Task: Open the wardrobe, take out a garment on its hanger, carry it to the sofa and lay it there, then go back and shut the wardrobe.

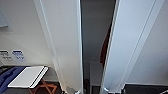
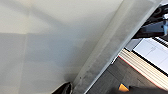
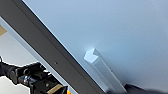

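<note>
The white wardrobe stands right in front of me with its two doors ajar. The left door [image 1: 65, 37] and the right door [image 1: 131, 37] leave a dark gap between them. A strip of the rust-orange garment [image 1: 105, 47] hangs in that gap behind the right door's edge, and its hanger is hidden. The right wrist view looks along the right door [image 3: 125, 30], close to its small white handle [image 3: 101, 68]. In the left wrist view a dark part of my left gripper [image 2: 63, 88] sits at the left door's edge [image 2: 110, 52].
A white folding tray on orange-brown crossed legs [image 1: 28, 76] stands at the lower left beside a blue soft shape [image 1: 7, 77]. Labels [image 1: 18, 55] are stuck on the wall behind. A dark surface [image 1: 145, 89] lies at the lower right.
</note>
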